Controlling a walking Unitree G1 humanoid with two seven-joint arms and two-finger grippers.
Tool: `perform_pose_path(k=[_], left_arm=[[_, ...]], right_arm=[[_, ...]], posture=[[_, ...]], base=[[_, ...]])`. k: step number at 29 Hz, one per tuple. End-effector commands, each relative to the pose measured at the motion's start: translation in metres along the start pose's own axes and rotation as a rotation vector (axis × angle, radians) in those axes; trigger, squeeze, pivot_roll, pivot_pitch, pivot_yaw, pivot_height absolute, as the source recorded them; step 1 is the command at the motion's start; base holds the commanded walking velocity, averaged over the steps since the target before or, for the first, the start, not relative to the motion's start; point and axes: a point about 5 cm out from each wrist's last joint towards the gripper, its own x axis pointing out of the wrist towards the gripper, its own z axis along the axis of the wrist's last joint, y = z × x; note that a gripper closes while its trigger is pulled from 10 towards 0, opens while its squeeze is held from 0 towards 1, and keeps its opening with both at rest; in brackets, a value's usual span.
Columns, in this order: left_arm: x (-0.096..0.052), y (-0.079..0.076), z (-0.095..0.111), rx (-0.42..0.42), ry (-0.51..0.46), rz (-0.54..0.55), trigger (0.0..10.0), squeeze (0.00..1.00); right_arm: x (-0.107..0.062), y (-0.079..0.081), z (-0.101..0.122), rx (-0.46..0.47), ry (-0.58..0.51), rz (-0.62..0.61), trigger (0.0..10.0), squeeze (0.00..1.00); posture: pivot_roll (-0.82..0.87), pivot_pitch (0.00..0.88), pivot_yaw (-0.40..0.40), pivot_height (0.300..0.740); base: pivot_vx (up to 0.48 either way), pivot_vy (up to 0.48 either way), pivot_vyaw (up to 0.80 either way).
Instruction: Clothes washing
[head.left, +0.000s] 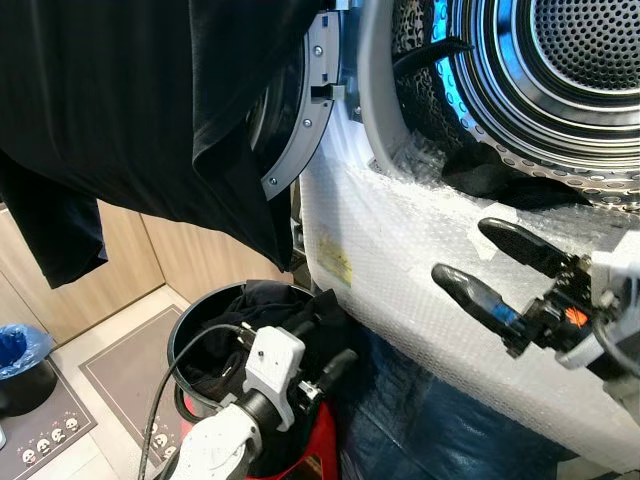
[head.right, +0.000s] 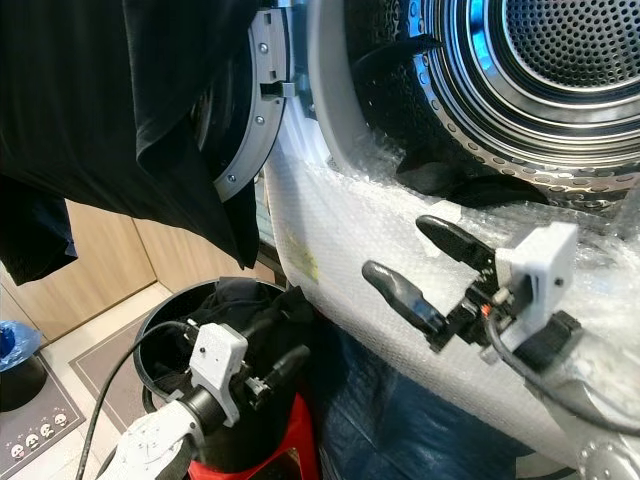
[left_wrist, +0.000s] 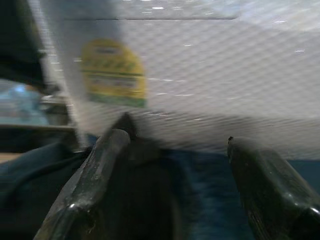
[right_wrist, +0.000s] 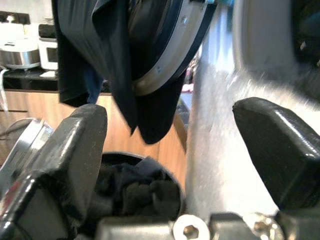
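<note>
The right gripper (head.right: 405, 255) hangs with its two black fingers spread wide and nothing between them, just in front of the bubble-wrapped front (head.left: 420, 250) of the washing machine, below the open drum (head.left: 560, 70). A dark garment (head.left: 500, 180) lies across the drum's lower lip. The left gripper (left_wrist: 175, 175), fingers also parted and empty, sits low by the black laundry bucket (head.right: 160, 320) holding dark clothes (right_wrist: 140, 190). A black shirt (head.left: 150, 110) drapes over the open door (head.left: 300, 130).
</note>
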Motion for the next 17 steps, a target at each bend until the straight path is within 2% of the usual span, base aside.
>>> perform_pose_path(k=[1,2,10,11,14,17], left_arm=[[0.001,0.012,0.0,0.046,0.006,0.073,10.0,0.0],[0.002,0.018,0.0,0.057,0.013,0.112,10.0,0.0],[0.003,0.029,-0.001,0.074,0.037,0.173,10.0,0.0],[0.003,0.036,-0.004,0.088,0.068,0.213,10.0,0.0],[0.004,0.039,-0.007,0.092,0.093,0.234,10.0,0.0],[0.005,0.052,-0.016,0.079,0.16,0.322,10.0,0.0]], right_arm=[[-0.003,0.001,-0.006,0.011,0.01,0.019,10.0,0.0],[-0.004,0.003,-0.013,0.034,0.026,0.031,10.0,0.0],[-0.011,0.003,-0.036,0.076,0.112,0.041,10.0,0.0],[-0.014,0.005,-0.053,0.106,0.188,0.036,10.0,0.0],[-0.016,0.006,-0.059,0.111,0.212,0.029,10.0,0.0],[-0.015,0.007,-0.069,0.14,0.219,-0.008,10.0,0.0]], posture=[[-0.07,0.0,0.007,0.74],[-0.07,0.0,0.008,0.74],[-0.06,0.0,0.007,0.74],[-0.05,0.0,0.007,0.74],[-0.05,0.0,0.007,0.74],[-0.05,0.0,0.006,0.74]], base=[[0.0,0.0,0.0],[0.0,0.0,0.0],[0.0,0.0,0.0],[0.0,0.0,0.0],[0.0,0.0,0.0],[0.0,0.0,0.0]])
